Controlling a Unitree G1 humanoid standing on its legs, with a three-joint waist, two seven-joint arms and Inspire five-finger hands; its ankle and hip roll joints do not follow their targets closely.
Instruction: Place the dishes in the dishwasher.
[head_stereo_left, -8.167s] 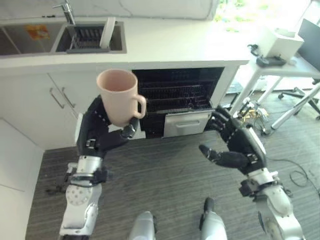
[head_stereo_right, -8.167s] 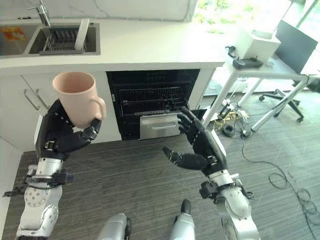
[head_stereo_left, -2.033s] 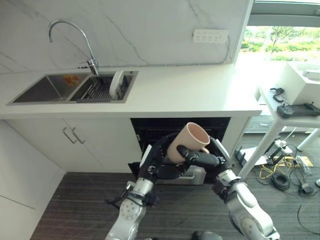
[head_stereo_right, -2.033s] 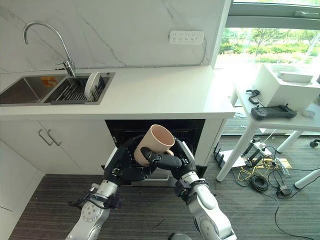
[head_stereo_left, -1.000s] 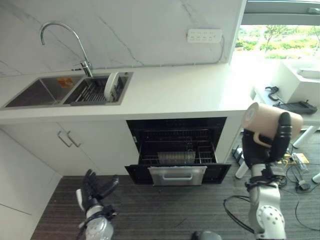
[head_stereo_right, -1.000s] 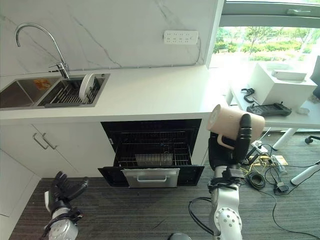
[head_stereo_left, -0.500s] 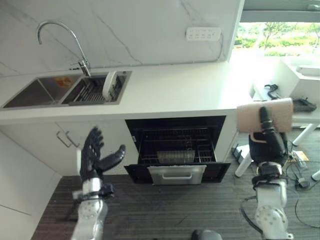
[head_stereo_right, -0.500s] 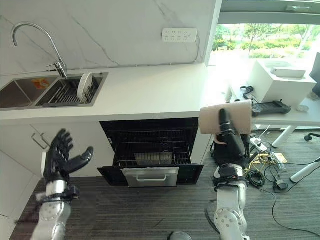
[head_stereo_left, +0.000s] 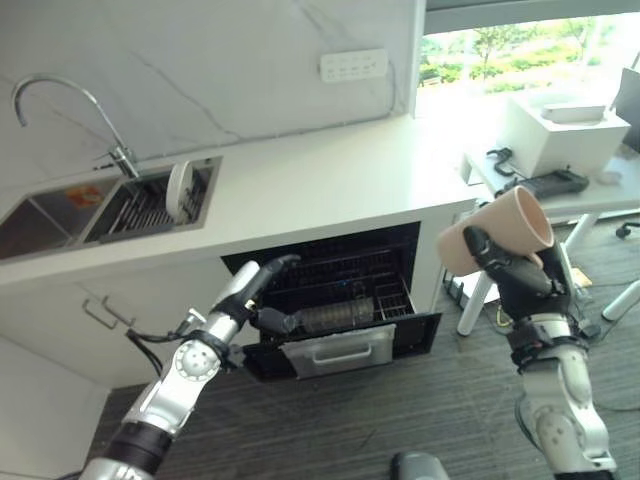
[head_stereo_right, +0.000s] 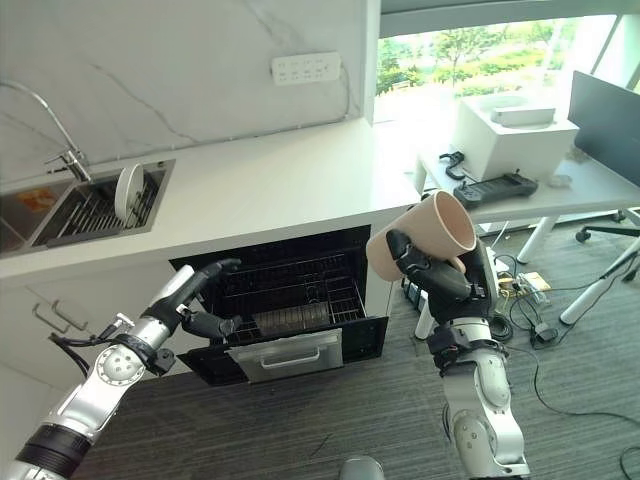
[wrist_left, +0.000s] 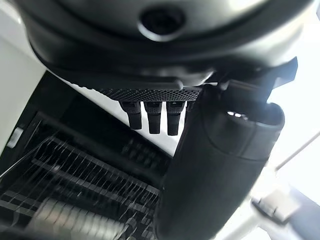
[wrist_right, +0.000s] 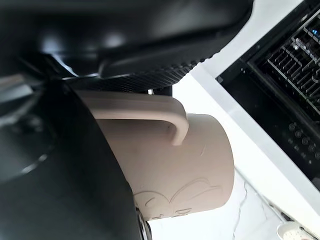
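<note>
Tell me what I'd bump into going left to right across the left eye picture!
Faucet → white plate in the sink rack → left hand at the open dishwasher → pink mug held in the right hand → white box on the side table.

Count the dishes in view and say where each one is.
2: a pink ceramic mug held in the right hand, and a round white plate upright in the sink rack. The dishwasher may hide others.
</note>
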